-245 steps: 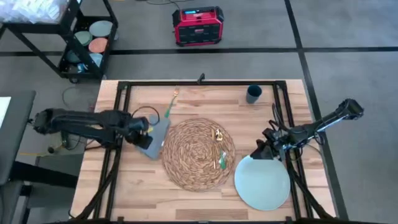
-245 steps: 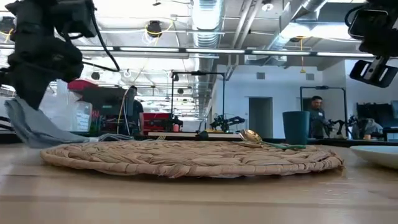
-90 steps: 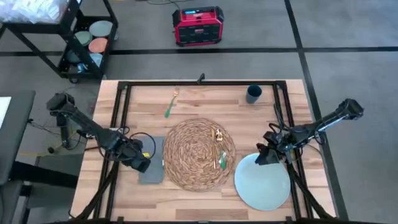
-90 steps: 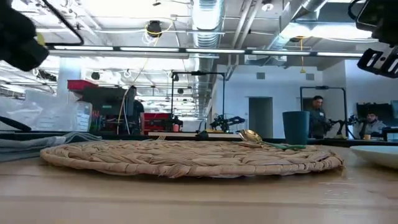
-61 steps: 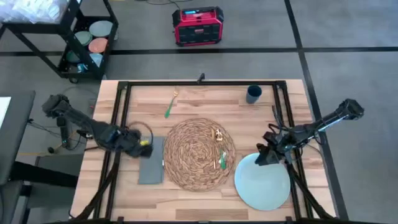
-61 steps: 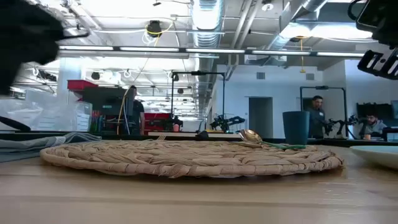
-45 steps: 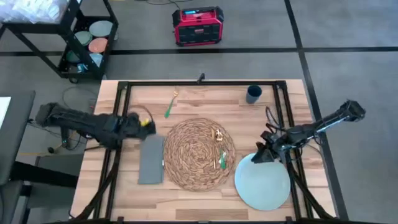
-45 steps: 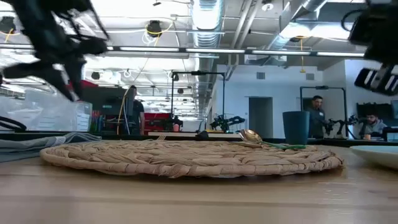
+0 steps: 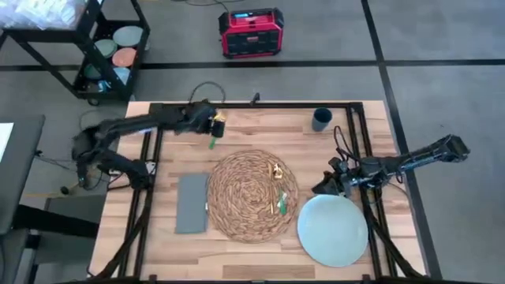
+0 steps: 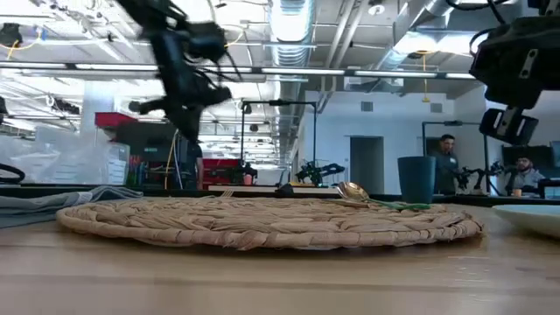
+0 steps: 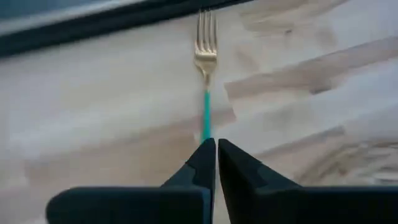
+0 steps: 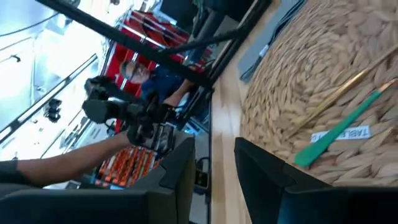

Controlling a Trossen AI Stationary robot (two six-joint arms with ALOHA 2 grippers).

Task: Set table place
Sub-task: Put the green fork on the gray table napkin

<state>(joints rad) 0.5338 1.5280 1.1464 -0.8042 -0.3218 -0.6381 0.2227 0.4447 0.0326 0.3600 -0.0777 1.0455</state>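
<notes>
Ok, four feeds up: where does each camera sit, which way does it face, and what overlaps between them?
High view: above the table, looking straight down; both arms show, left hand over the fork, right hand by the plate.
Low view: at tabletop height, level across the placemat into the room; both arms hang in from above.
Left wrist view: faces down at the fork past its own shut fingers.
Right wrist view: faces across the placemat past its open fingers.
Shared: high and left wrist both show the fork.
</notes>
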